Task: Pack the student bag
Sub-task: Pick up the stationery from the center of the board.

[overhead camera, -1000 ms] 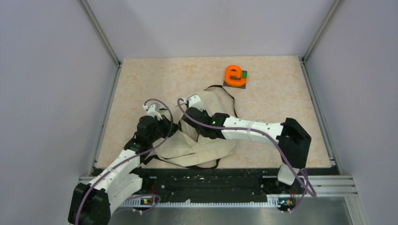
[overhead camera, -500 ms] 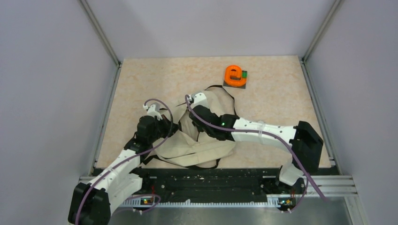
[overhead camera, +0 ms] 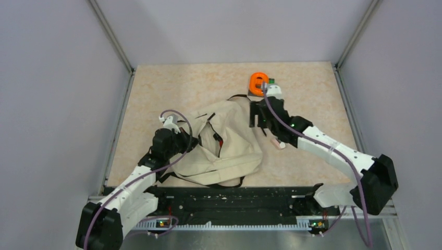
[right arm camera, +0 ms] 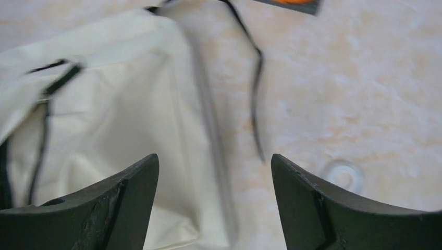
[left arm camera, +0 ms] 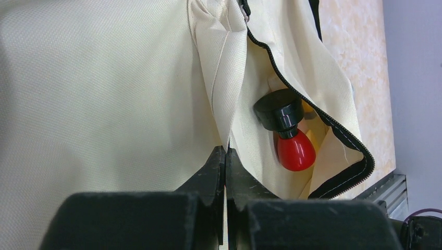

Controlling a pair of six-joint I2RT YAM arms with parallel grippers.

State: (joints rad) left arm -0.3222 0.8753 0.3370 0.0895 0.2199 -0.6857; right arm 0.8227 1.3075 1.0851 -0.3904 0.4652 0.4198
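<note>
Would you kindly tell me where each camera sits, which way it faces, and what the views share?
Top external: above and behind the bases, looking down at the table; both arms show.
Left wrist: on the left arm, facing along left jaws shut on the student bag.
Right wrist: on the right arm, facing down past open right jaws at bag and table.
Shared: all three see the bag.

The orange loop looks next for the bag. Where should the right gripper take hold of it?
Probably across the rim of the orange loop, with one finger through the hole, coming down from above. The hole seems to face up, and the rim looks narrow enough for the open right gripper.
</note>
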